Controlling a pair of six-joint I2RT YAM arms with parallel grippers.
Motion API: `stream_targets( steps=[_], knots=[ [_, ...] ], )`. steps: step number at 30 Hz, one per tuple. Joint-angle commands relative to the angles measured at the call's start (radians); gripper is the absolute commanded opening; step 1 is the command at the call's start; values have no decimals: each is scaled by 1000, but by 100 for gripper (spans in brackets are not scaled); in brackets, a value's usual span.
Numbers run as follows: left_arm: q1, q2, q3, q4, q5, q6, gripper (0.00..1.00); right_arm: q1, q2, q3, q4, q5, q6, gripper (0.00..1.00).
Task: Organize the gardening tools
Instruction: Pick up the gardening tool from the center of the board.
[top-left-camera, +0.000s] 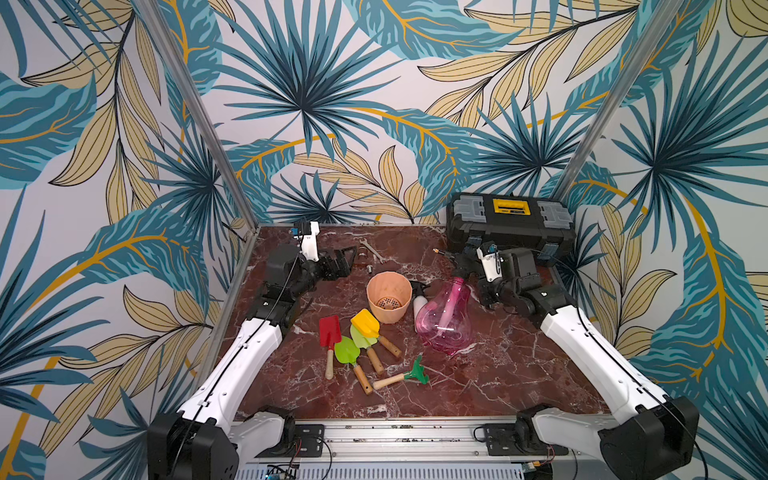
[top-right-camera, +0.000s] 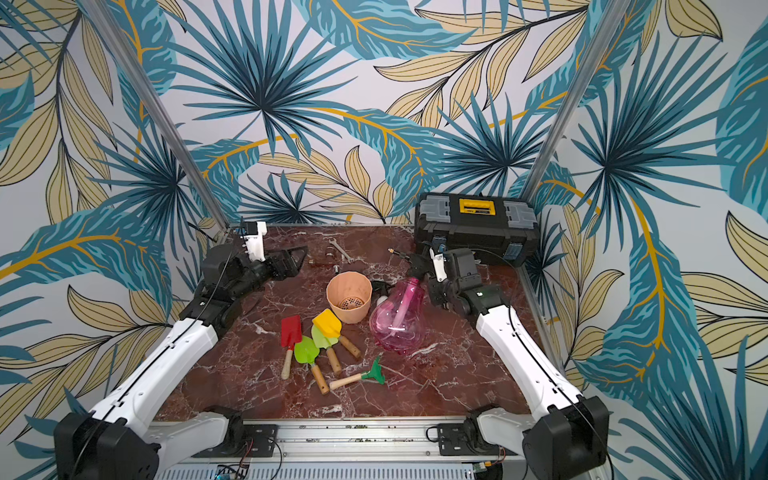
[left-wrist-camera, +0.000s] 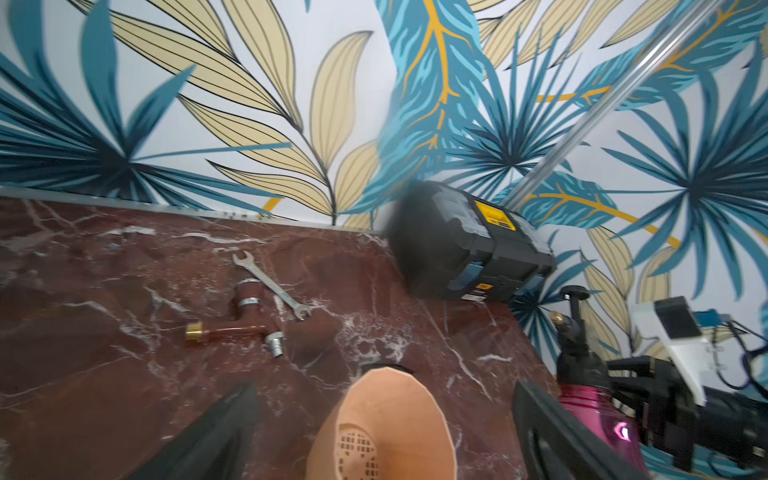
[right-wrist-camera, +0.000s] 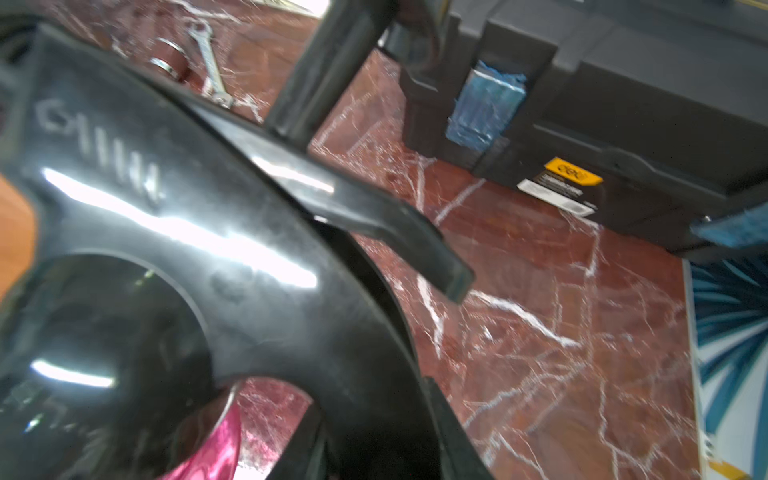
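Rake (top-left-camera: 399, 377) and spades (top-left-camera: 365, 322) loose, sprayer (top-left-camera: 446, 328) gripped

The rake, green-tined and wooden-handled, is laid nearest the marbled table's (top-left-camera: 498, 374) front, beside four plastic-bladed spades. The bulbous translucent pink sprayer is tilted, clamped at its black pump (top-left-camera: 456, 258) by the right gripper (top-left-camera: 464, 266). The left gripper (top-left-camera: 351, 262) is spread wide near a ribbed pot (top-left-camera: 388, 309).

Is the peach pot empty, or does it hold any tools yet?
Empty. In a top view the peach pot shows its bare perforated bottom; the red spade and green rake lie on the table outside it.
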Motion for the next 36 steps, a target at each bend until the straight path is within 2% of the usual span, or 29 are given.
stream_targets(
  steps=[1, 12, 21, 24, 31, 36],
  knots=[
    [-45, 34, 38, 21, 139, -114, 100, 34, -31, -26, 150, -40, 0, 12],
    [-281, 198, 200, -14, 212, -86, 100, 172, -32, -12, 212, -2, 4, 12],
    [-377, 336, 338, -134, 170, -15, 100, 253, -33, 12, 209, 41, 5, 13],
    [-387, 362, 353, -128, 180, -14, 94, 267, -42, 18, 218, 34, 9, 13],
    [-390, 385, 346, -87, 190, -29, 65, 278, -49, 21, 222, 16, 21, 14],
    [-391, 387, 328, -28, 215, -52, 56, 278, -39, 27, 212, 0, 24, 15]
  ],
)
